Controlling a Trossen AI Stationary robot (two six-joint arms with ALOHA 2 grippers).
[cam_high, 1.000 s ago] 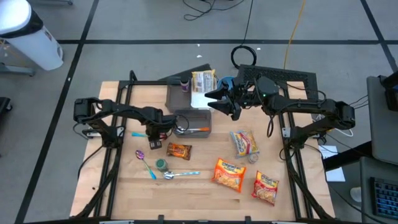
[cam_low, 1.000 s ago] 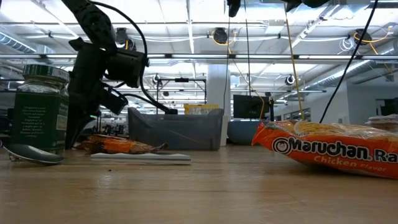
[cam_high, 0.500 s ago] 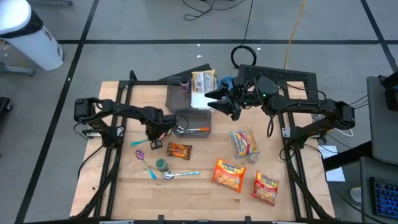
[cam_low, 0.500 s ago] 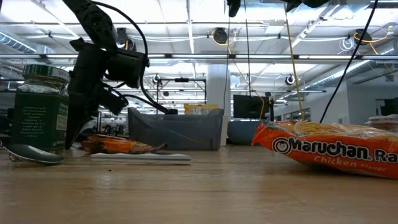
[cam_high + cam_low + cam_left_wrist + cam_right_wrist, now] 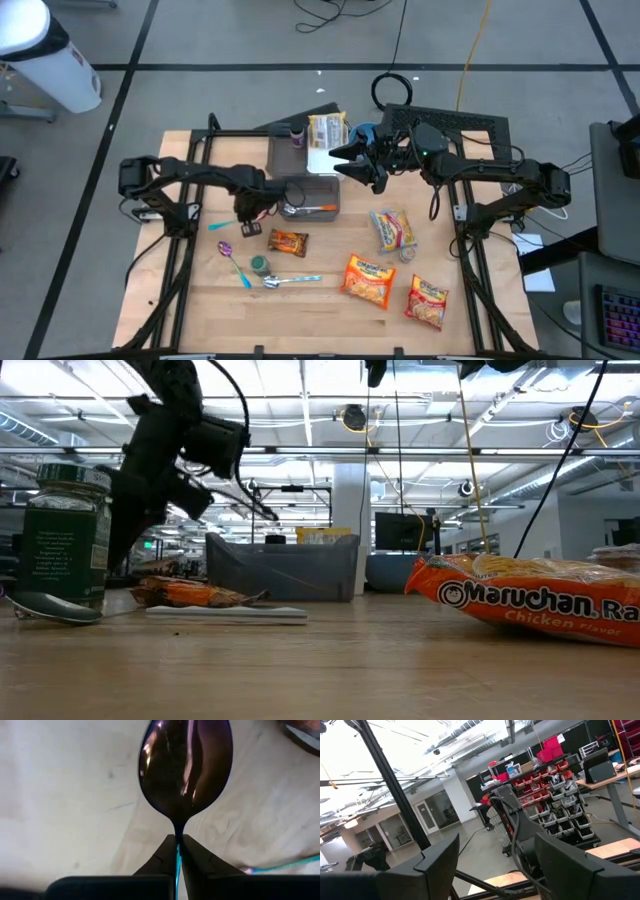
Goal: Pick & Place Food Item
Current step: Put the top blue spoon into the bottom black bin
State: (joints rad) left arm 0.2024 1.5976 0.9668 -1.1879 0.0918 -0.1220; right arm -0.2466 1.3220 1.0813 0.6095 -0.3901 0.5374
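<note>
Left wrist view alone showed the left gripper (image 5: 176,851) clenched on a purple spoon (image 5: 186,767) by its neck, above the table's (image 5: 200,290) left-middle. High view showed the right gripper (image 5: 337,158) spread, empty, over the far edge.

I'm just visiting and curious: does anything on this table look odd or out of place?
One thing: the task is about food, yet the left gripper is shut on a purple spoon, lifted off the table. The ramen packets lie untouched. The right gripper waits open above the grey bin.
</note>
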